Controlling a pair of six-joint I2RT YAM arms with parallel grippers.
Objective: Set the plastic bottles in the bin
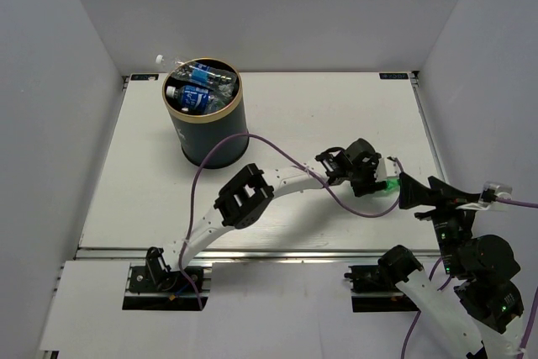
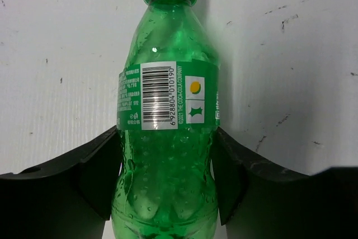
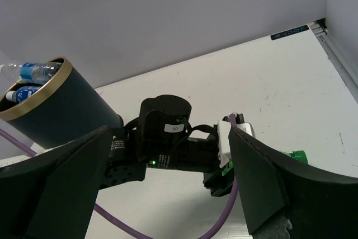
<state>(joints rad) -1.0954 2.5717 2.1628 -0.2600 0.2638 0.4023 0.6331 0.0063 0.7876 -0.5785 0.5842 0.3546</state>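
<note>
my left gripper [image 2: 166, 180] pinches the green bottle [image 2: 168, 99] below its label, where it lies on the tabletop [image 2: 291, 54], probably a secure hold for the carry to the bin [image 1: 206, 136]. my right gripper [image 3: 168, 183] is spread and empty.

Overhead plus close wrist views, bin [image 1: 206, 128] shared

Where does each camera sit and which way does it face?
Top external: above and behind the bases, looking down on table, bin, left arm, right arm.
Left wrist: on the left arm, looking along its fingers at the green bottle between them.
Right wrist: on the right arm, facing left arm and bin past its fingers.
Shared: top and right wrist show the bin.
</note>
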